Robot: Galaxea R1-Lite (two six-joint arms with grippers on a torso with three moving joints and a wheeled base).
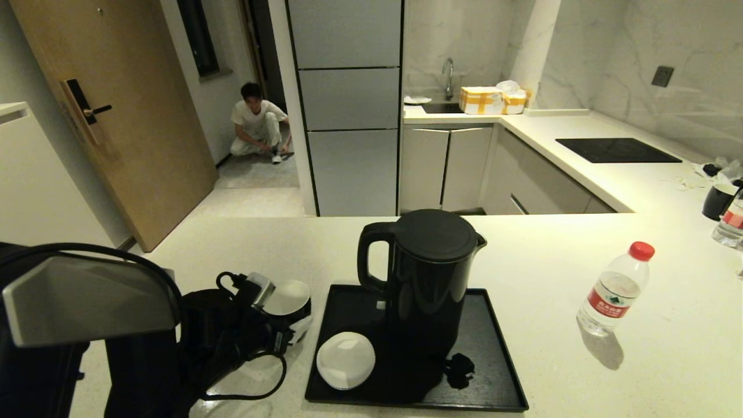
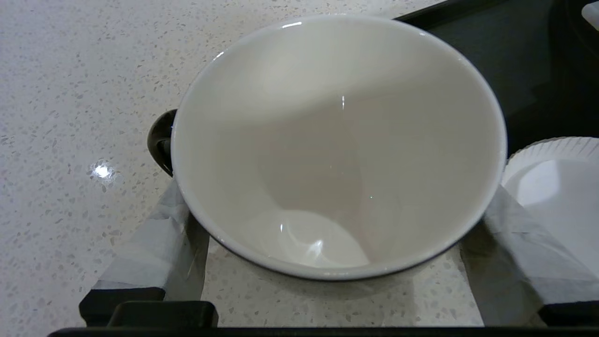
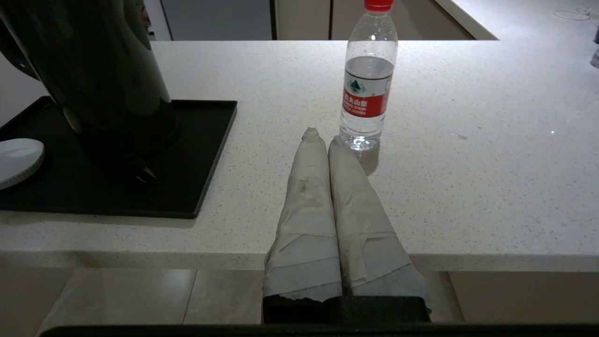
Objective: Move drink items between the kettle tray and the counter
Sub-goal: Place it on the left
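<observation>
The black handled cup, white inside, is tilted just left of the kettle tray, low over the counter. My left gripper is shut on it, one taped finger against each side. In the left wrist view the cup fills the space between the fingers, its handle pointing away from the tray. The water bottle with red cap stands upright on the counter right of the tray. My right gripper is shut and empty near the counter's front edge, the bottle just beyond its tips.
The tall black kettle stands on the tray with a white saucer at its front left and the plug beside it. A second cup and bottle stand far right. A cooktop lies at the back.
</observation>
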